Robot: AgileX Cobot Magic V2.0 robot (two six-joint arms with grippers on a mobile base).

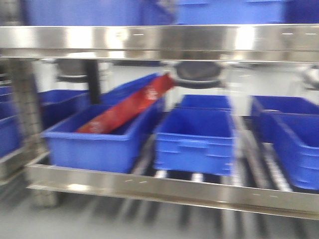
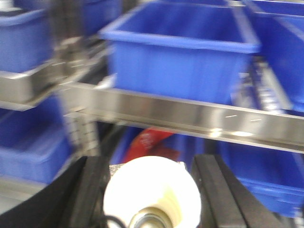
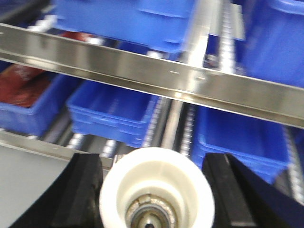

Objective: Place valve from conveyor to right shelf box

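Observation:
All views are blurred by motion. In the left wrist view a white valve point(image 2: 152, 190) with a metal core sits between the black fingers point(image 2: 92, 185) of my left gripper point(image 2: 151, 165), which is shut on it. A second white valve point(image 3: 156, 183), its metal centre showing, is held the same way by my right gripper point(image 3: 153, 165), fingers point(image 3: 221, 185) flanking it. Blue shelf boxes point(image 1: 194, 139) stand ahead on the steel shelf point(image 1: 174, 188); another blue box point(image 1: 299, 149) is at the right. The conveyor is out of view. Neither gripper shows in the front view.
A blue box at the left point(image 1: 99, 144) holds a long red packet point(image 1: 129, 107). A steel upper shelf rail point(image 1: 159, 40) crosses the top, with more blue boxes above. Steel rails point(image 2: 190, 118) point(image 3: 142, 66) run across both wrist views, with blue boxes above and below them.

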